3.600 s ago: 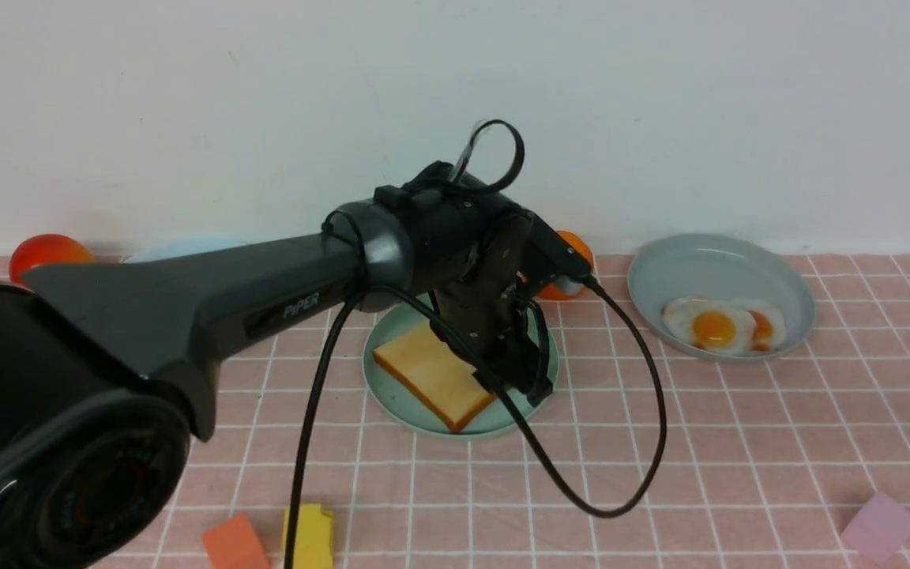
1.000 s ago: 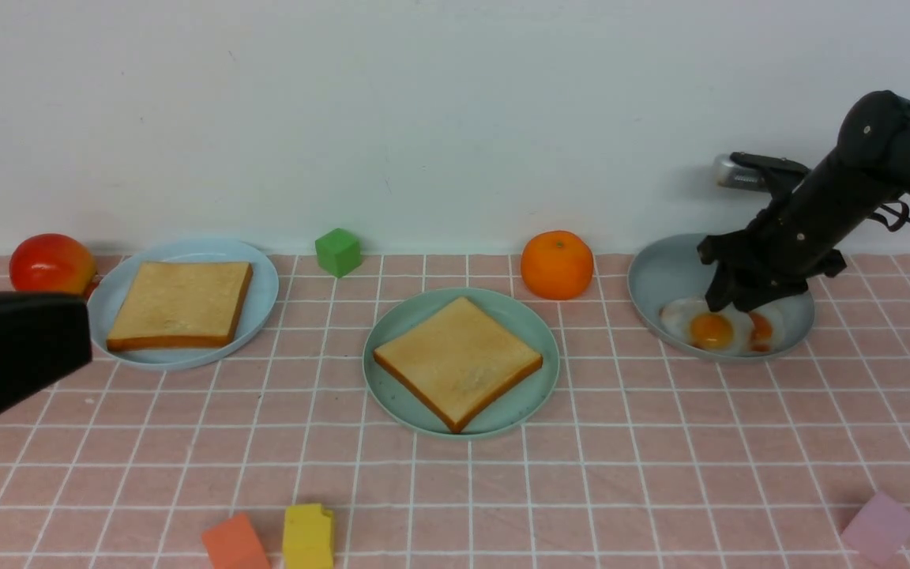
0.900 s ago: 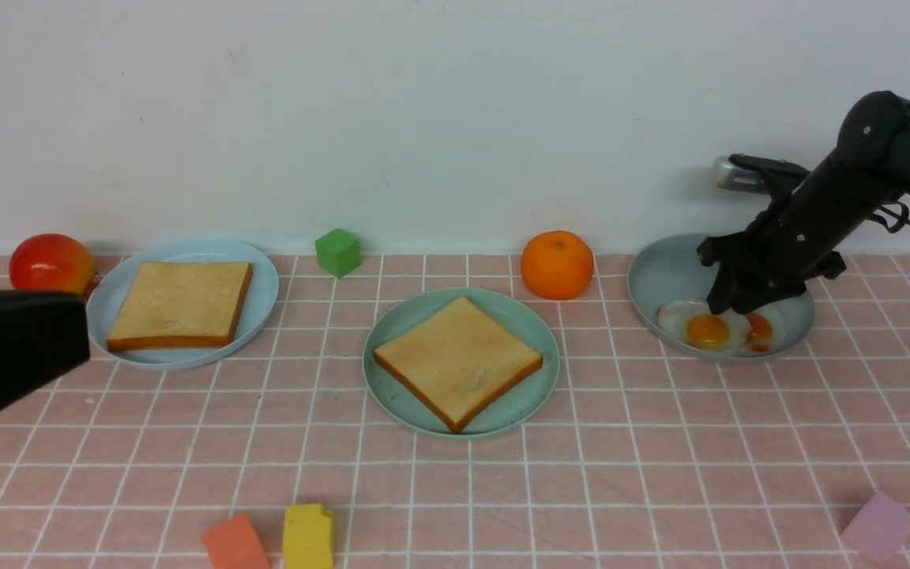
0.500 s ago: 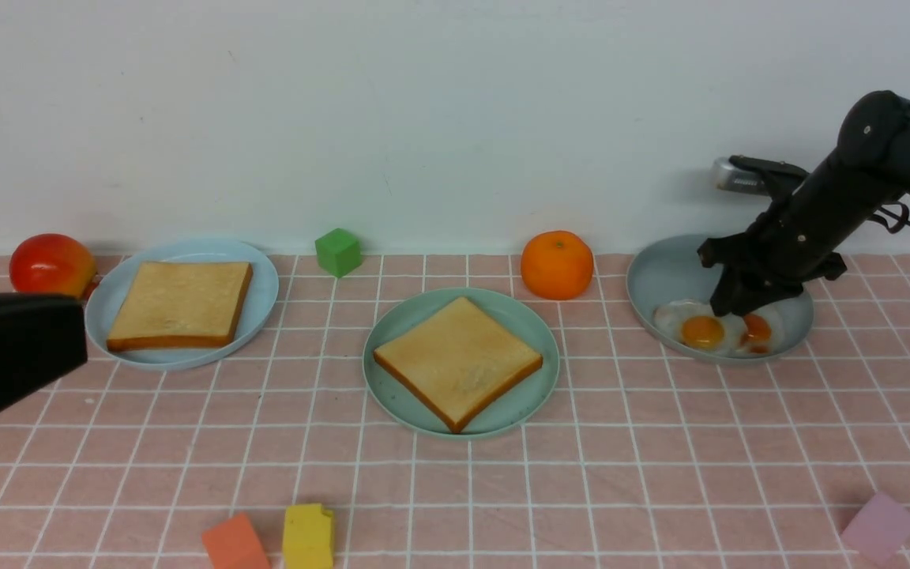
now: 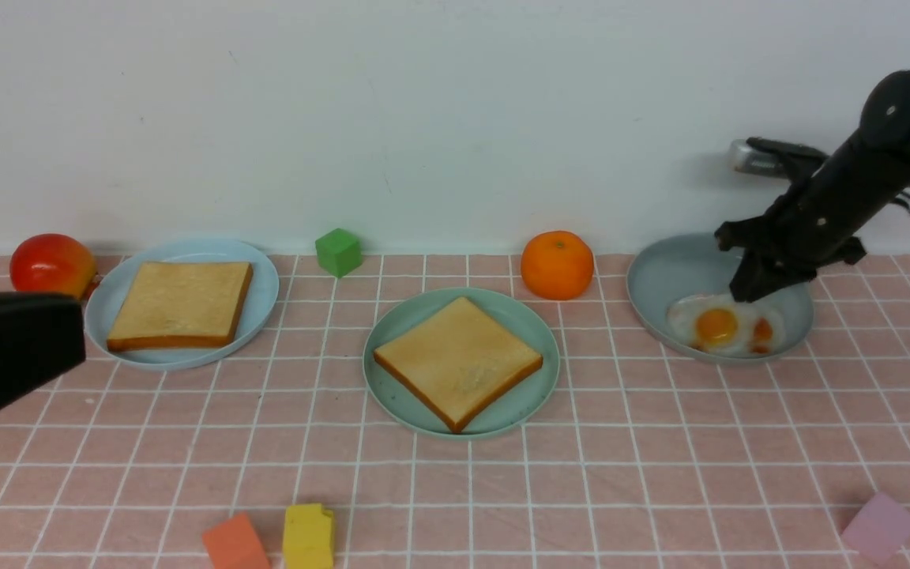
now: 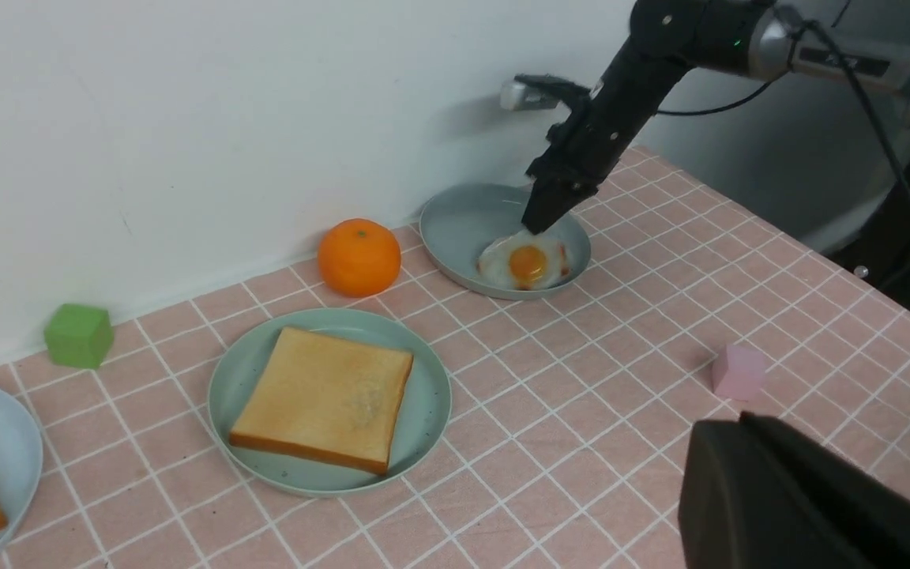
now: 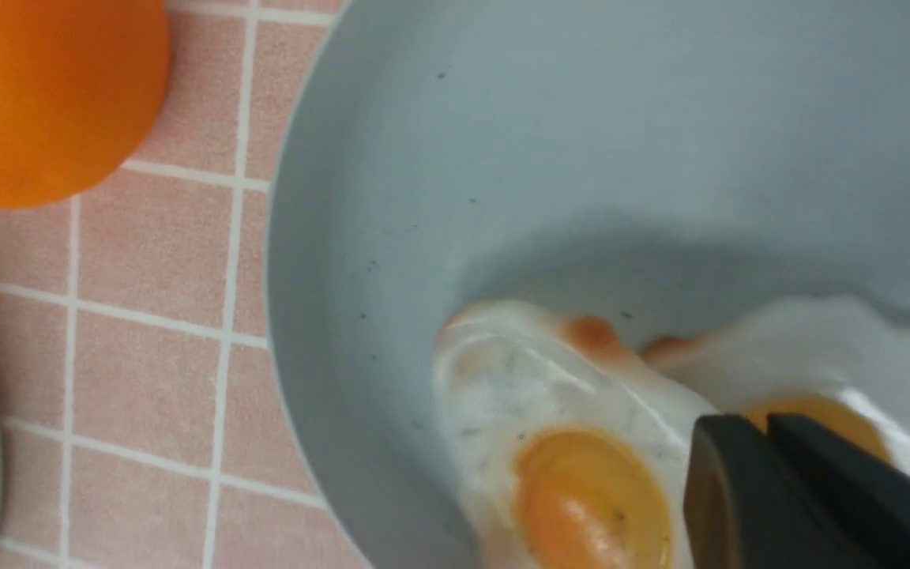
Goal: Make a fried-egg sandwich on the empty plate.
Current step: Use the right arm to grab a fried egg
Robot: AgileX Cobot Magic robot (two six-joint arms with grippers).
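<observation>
Pink tiled tabletop (image 5: 660, 442), right arm (image 5: 842, 197) slanted down into grey dish (image 5: 660, 273), end effector (image 5: 747, 294) pinched on fried egg (image 5: 716, 325) edge.

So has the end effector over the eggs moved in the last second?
Yes. Against the grey dish, the right end effector, at the edge of the fried egg, has shifted slightly up and rightward.

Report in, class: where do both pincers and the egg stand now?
Left pincer shut, parked clear. Right pincer closed on fried egg, far edge, in grey dish. Toast slice on mint-green plate. Second egg overlaps it; may drag along.
</observation>
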